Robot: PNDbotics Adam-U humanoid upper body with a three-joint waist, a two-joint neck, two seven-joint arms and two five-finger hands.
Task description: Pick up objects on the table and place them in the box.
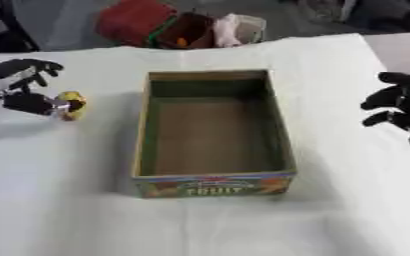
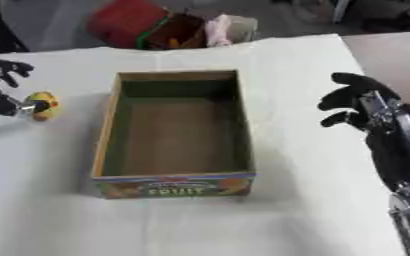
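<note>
An open cardboard box [image 1: 140, 145] with "FRUIT" printed on its front stands in the middle of the white table, and its inside is bare. Left of the box, my left hand [image 1: 26, 102] reaches, still open, for a small yellow object [image 1: 72, 104] with a touch of red, at about the level of the box's far half. The fingers curl above it. My right hand [image 2: 363, 107] hovers right of the box with loosely bent fingers and nothing in it.
The white cloth [image 1: 208, 225] covers the table. Beyond its far edge sit a red bag [image 1: 134, 20], a brown container [image 1: 189, 31] and a pink bundle [image 1: 235, 29]. The table's right edge [image 2: 357, 50] runs close behind my right hand.
</note>
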